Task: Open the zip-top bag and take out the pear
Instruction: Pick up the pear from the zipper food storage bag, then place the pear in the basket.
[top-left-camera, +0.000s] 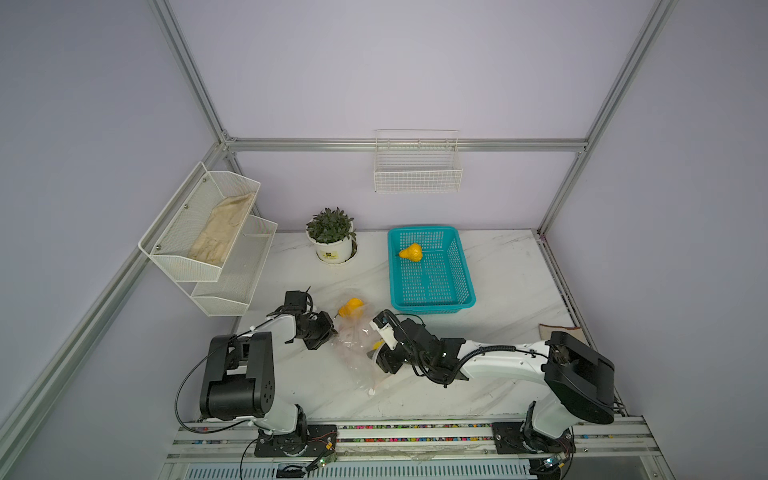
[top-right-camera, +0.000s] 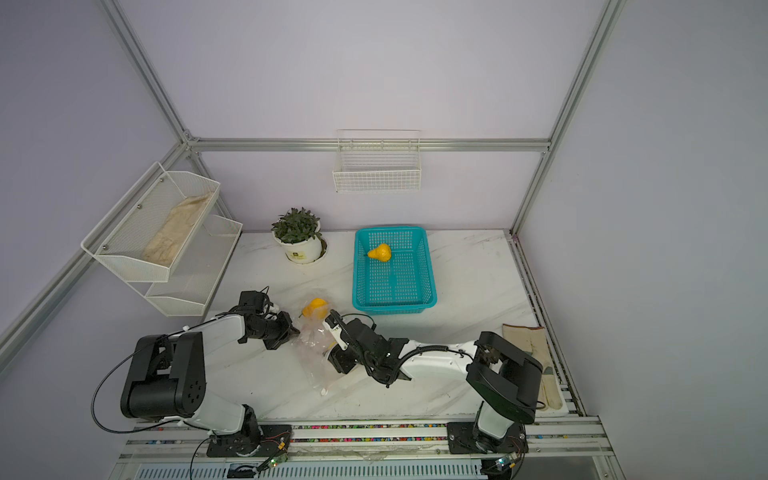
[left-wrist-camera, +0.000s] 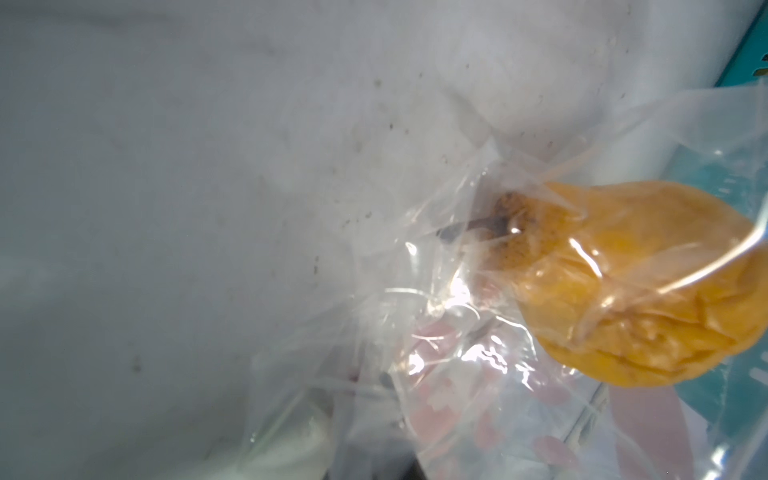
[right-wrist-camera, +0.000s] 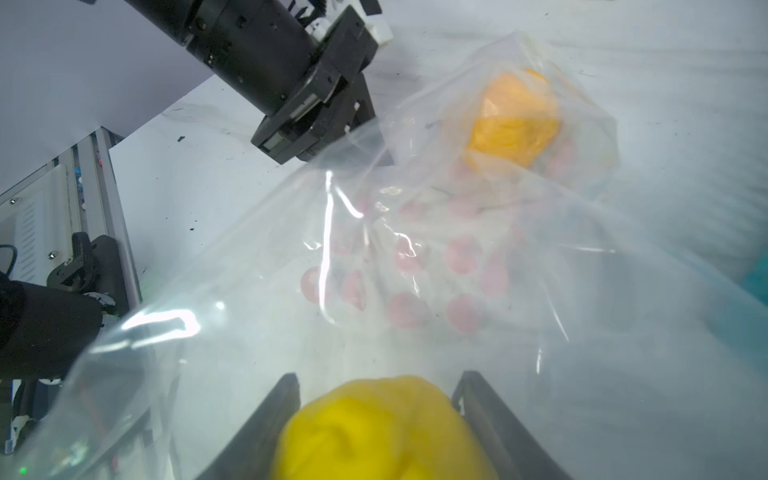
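Your left jaws, shut on the crinkly clear pink-spotted zip-top bag (top-left-camera: 355, 353), likely anchor it. Your right jaws, half-closed, grip a yellow pear (right-wrist-camera: 382, 432).

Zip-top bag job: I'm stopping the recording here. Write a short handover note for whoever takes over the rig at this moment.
The left gripper is shut, pinching the edge of the zip-top bag.
The right gripper is closed on a yellow pear, seemingly inside the bag's mouth, with plastic draped over it.
An orange pear lies in the bag's far end. Another pear sits in the teal basket.
Done: the bag appears open and one pear is gripped.
Left: draw the yellow pear clear of the plastic. The orange pear is inside too.
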